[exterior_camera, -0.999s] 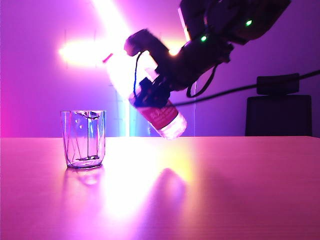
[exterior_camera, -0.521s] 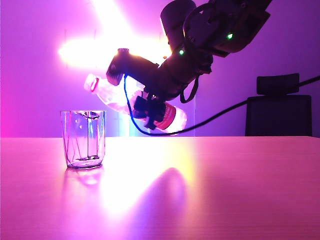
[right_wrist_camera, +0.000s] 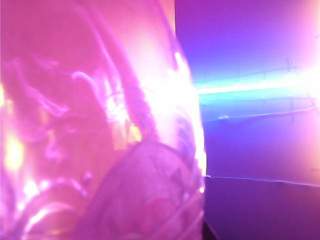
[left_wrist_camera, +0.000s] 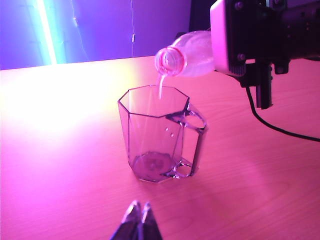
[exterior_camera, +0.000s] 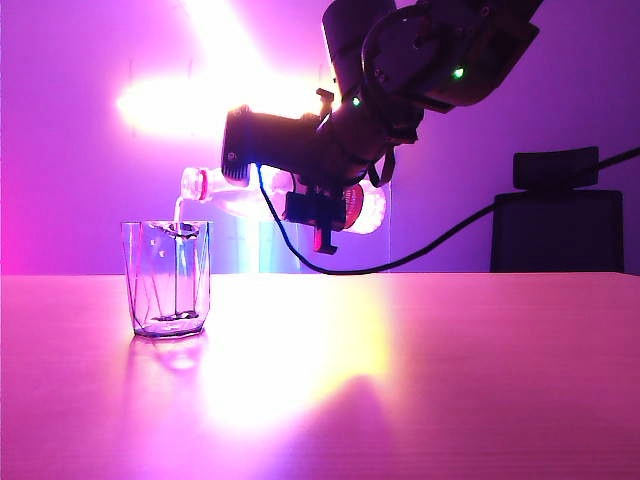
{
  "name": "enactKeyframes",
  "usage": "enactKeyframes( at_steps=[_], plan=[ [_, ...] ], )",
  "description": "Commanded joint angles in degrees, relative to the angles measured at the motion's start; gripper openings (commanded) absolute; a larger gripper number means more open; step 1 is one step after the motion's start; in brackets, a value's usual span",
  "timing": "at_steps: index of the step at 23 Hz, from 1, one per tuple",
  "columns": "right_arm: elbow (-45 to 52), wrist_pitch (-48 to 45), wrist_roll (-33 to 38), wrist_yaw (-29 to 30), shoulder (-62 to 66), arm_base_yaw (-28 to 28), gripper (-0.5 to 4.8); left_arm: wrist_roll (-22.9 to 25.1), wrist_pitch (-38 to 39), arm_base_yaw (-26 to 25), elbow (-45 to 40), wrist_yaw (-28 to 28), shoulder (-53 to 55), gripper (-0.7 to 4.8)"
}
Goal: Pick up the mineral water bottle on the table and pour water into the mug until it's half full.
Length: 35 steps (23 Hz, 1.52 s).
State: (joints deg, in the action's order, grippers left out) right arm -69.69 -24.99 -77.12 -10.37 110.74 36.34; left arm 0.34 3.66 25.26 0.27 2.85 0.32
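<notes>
Clear mineral water bottle [exterior_camera: 262, 200] lying near level, clamped in right gripper [exterior_camera: 318, 205] above table [exterior_camera: 450, 360]. Thin water [left_wrist_camera: 161, 86] stream falling from mouth into mug [left_wrist_camera: 159, 134]. Left gripper [left_wrist_camera: 138, 220] pinched closed, low near mug.

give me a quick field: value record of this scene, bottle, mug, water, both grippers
bottle: mineral water bottle tipped about level, mouth over the mug's rim, uncapped
mug: clear mug with a handle, upright on the table
water: thin stream falling from bottle mouth into mug; mug nearly empty
right gripper: right gripper above the table, jaws shut on the bottle's labelled part
left gripper: left gripper low over the table near the mug, jaws shut, holding nothing
</notes>
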Motion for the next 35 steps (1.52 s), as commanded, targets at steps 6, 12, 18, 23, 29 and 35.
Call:
enactKeyframes(
  at_steps=[6,12,18,23,29,35],
  plan=[
    [-0.6,-3.6,-6.0,-3.1,-0.8,0.2,2.33,-0.2,-0.7,0.1,0.2,-0.1,0.0,-0.02],
    [-0.6,-3.7,-9.1,-5.0,-0.8,0.2,2.33,-0.2,-0.7,0.0,0.2,-0.1,0.0,-0.02],
    [-0.6,-4.0,-10.0,-5.2,-0.8,0.4,2.33,-0.2,-0.7,0.1,0.2,-0.1,0.0,-0.02],
    [-0.6,-4.0,-10.0,-5.2,-0.8,0.7,2.33,-0.2,-0.7,0.1,0.2,-0.1,0.0,-0.02],
    [-0.6,-4.0,-10.0,-5.4,-0.8,0.7,2.33,-0.2,-0.7,0.1,0.2,-0.1,0.0,-0.02],
    [-0.6,-4.0,-10.0,-5.4,-0.8,0.7,2.33,-0.2,-0.7,0.1,0.2,-0.1,0.0,-0.02]
  ],
)
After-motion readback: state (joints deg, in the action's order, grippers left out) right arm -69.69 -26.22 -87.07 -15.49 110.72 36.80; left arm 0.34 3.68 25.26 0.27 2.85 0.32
